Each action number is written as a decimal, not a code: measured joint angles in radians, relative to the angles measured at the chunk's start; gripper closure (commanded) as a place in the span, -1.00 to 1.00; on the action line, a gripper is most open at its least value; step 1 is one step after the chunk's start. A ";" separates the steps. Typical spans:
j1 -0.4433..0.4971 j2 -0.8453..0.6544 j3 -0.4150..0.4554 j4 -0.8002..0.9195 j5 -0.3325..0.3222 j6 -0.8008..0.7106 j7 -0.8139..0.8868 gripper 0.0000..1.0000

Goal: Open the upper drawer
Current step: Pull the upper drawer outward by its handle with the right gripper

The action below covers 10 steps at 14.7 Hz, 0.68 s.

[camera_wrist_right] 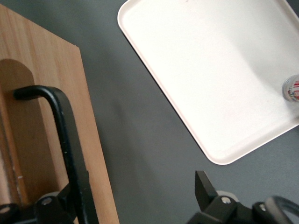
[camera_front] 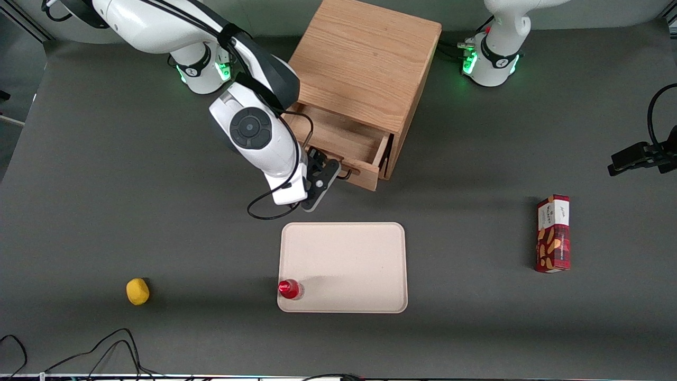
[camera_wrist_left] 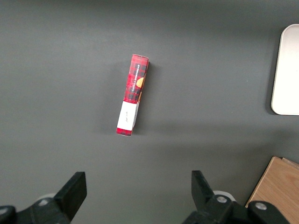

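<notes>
The small wooden cabinet point(camera_front: 365, 58) stands at the back middle of the table. Its upper drawer point(camera_front: 338, 135) is pulled out toward the front camera, and its inside shows bare wood. My gripper point(camera_front: 323, 174) sits at the drawer's front panel point(camera_wrist_right: 42, 56), beside the black wire handle point(camera_wrist_right: 65, 140). The fingers are open wide. The handle bar runs just inside one finger, and the other fingertip point(camera_wrist_right: 202, 184) hangs over bare table. Nothing is clamped.
A cream tray point(camera_front: 344, 264) lies nearer the front camera than the drawer, with a red-capped bottle point(camera_front: 290, 289) on its near corner. A yellow fruit point(camera_front: 137, 291) lies toward the working arm's end. A red snack box point(camera_front: 553, 233) lies toward the parked arm's end.
</notes>
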 measured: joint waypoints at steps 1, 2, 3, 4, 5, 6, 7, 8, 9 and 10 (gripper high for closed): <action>0.000 0.005 -0.002 0.010 0.000 0.000 -0.004 -1.00; 0.000 0.011 -0.005 0.022 0.000 0.000 -0.006 -1.00; 0.000 0.017 -0.009 0.032 0.000 0.000 -0.008 -1.00; 0.000 0.024 -0.013 0.041 0.000 0.000 -0.009 -1.00; 0.000 0.032 -0.015 0.054 0.000 0.000 -0.010 -1.00; 0.000 0.042 -0.017 0.068 0.000 0.000 -0.011 -1.00; 0.000 0.050 -0.018 0.080 0.000 -0.001 -0.012 -1.00; 0.000 0.056 -0.019 0.088 -0.003 -0.001 -0.015 -1.00; 0.000 0.061 -0.020 0.095 -0.009 -0.001 -0.023 -1.00; 0.000 0.066 -0.021 0.101 -0.013 -0.002 -0.032 -1.00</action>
